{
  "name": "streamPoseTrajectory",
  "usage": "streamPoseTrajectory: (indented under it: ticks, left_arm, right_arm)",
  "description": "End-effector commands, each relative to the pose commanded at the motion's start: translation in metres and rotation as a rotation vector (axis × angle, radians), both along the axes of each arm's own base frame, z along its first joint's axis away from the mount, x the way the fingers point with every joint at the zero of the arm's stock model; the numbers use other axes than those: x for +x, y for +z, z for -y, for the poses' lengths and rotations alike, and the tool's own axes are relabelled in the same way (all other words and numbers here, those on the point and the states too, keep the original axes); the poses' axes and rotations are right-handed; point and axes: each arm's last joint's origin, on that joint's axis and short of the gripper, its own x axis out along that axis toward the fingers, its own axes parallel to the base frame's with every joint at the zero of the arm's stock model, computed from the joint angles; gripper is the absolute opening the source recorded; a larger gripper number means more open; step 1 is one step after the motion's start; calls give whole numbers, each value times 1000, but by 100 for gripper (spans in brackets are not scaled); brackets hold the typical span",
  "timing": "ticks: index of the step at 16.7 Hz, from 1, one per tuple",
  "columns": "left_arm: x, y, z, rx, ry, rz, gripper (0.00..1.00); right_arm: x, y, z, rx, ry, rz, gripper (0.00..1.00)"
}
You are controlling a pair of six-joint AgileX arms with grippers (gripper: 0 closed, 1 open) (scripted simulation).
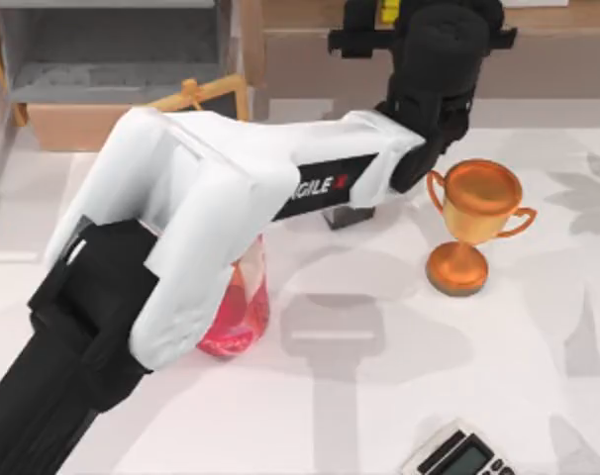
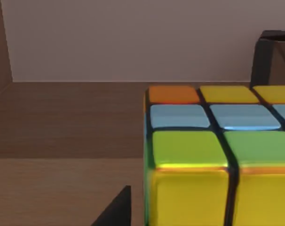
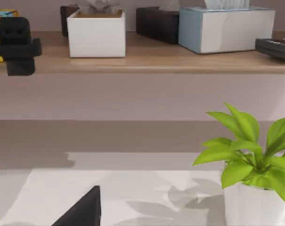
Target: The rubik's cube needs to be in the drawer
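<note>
The rubik's cube [image 2: 217, 155], its orange, yellow, blue and green tiles split by dark grid lines, sits on the long brown wooden shelf [image 2: 62, 122] at the back of the table [image 1: 379, 396], seen close up from the left wrist. The left gripper [image 1: 384, 20] of the AgileX arm is stretched over the shelf right at the cube; whether its fingers are clenched or released cannot be told. The drawer [image 1: 112, 59], grey inside with a tan front panel, stands open at the table's back left. A bronze trophy [image 1: 470, 223] stands near the arm.
</note>
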Motion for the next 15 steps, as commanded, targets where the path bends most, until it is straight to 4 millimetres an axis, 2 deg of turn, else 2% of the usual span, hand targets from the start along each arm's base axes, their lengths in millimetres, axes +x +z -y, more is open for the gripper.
streamPoseTrajectory:
  ticks: [8, 15]
  left_arm:
    - [0, 0, 0, 0, 0, 0, 2]
    - [0, 0, 0, 0, 0, 0, 0]
  right_arm:
    - [0, 0, 0, 0, 0, 0, 100]
    - [0, 0, 0, 0, 0, 0, 100]
